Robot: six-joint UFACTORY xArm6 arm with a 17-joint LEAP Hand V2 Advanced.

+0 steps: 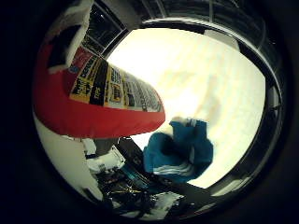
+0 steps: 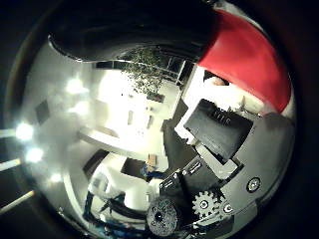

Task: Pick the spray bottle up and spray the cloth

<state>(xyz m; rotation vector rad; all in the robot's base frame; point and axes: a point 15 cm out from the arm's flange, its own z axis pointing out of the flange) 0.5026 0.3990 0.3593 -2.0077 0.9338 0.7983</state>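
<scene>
Robot hand curls around the red spray bottle, lifted above the blue cloth.

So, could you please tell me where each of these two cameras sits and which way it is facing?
Little finger side palm view: sits on the palm by the little finger, looking past the red spray bottle, close to the palm, down at the blue cloth on the white table; parts of the hand show at the edge.
Thumb side palm view: sits on the palm by the thumb, facing out into the room; the hand shows with black and geared parts.
Shared: both show the red bottle.
</scene>
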